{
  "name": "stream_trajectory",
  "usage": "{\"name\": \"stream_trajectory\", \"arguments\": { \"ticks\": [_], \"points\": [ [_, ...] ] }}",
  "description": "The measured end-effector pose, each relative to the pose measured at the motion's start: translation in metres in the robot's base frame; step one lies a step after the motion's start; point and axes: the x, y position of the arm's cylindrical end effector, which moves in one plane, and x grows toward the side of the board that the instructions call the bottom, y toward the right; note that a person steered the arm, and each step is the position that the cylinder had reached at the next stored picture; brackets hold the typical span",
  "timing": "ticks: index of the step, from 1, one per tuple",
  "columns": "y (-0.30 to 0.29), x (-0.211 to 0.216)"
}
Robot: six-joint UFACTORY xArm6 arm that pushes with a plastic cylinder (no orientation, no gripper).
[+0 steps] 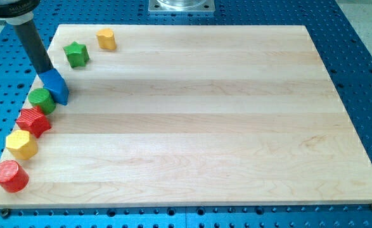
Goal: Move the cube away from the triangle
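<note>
A blue block (56, 86), which looks like a cube, sits near the board's left edge. It touches a green cylinder (41, 100) at its lower left. My tip (49, 71) is at the blue block's upper-left top edge and seems to touch it. The dark rod slants up to the view's top left. I cannot make out a triangle-shaped block. A green star (76, 54) lies up and to the right of my tip.
A yellow heart-shaped block (106, 38) lies near the board's top-left edge. Down the left edge stand a red star (33, 121), a yellow hexagonal block (22, 145) and a red cylinder (10, 176). The wooden board (205, 120) rests on a blue perforated table.
</note>
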Motion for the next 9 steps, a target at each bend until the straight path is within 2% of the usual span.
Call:
{"name": "stream_trajectory", "arguments": {
  "ticks": [2, 3, 4, 5, 6, 7, 8, 9],
  "points": [
    [-0.025, 0.02],
    [0.011, 0.024],
    [0.061, 0.002],
    [0.138, -0.01],
    [0.124, -0.006],
    [0.135, 0.011],
    [0.23, 0.028],
    [0.228, 0.036]
  ]
}}
